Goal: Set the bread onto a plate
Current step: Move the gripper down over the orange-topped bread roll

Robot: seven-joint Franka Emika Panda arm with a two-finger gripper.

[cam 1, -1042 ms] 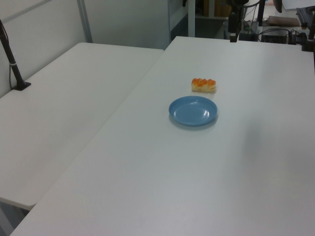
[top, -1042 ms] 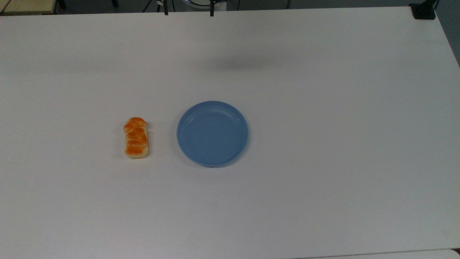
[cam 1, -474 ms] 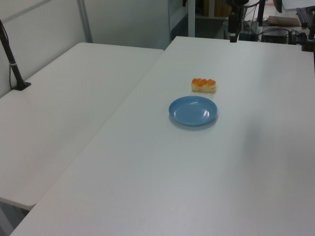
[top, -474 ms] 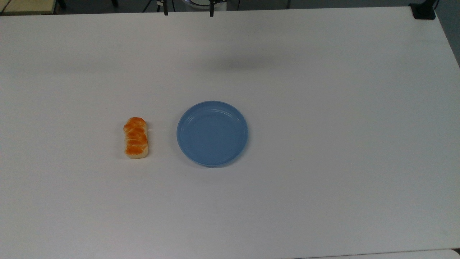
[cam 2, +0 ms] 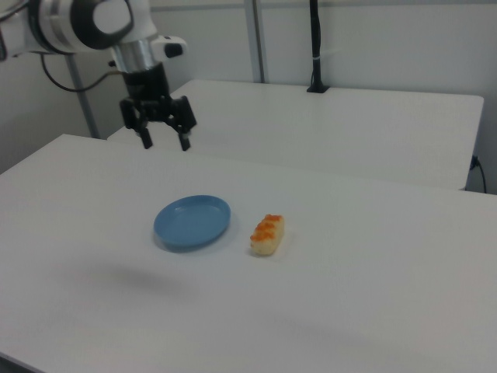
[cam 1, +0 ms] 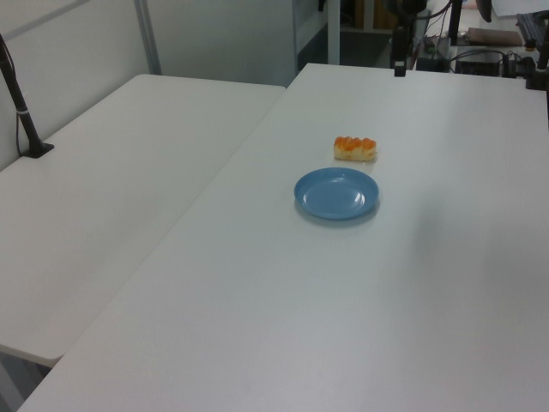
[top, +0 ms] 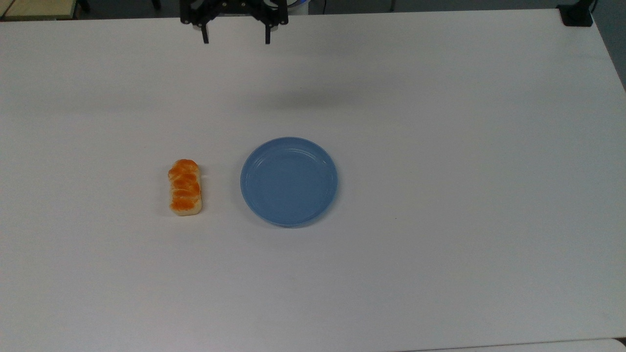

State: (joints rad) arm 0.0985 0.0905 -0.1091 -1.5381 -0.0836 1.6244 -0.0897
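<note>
- Now the hand (top: 234, 38) has shifted toward the top view's left along the far worktop (top: 440, 146) edge, fingers spread, carrying nothing.
- Judged: approach beginning; bread (top: 185, 187) untouched on the worktop, just beside the plate (top: 289, 181), apart from it.
- Upper hand cut off by the top view's frame; arm (cam 2: 93, 19) partly cropped.

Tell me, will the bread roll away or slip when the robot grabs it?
Probably it won't roll: the bread lies flat on its long side on the table. Its shiny, lumpy top might be a bit slippery, so the paler sides may give a surer grip.
</note>
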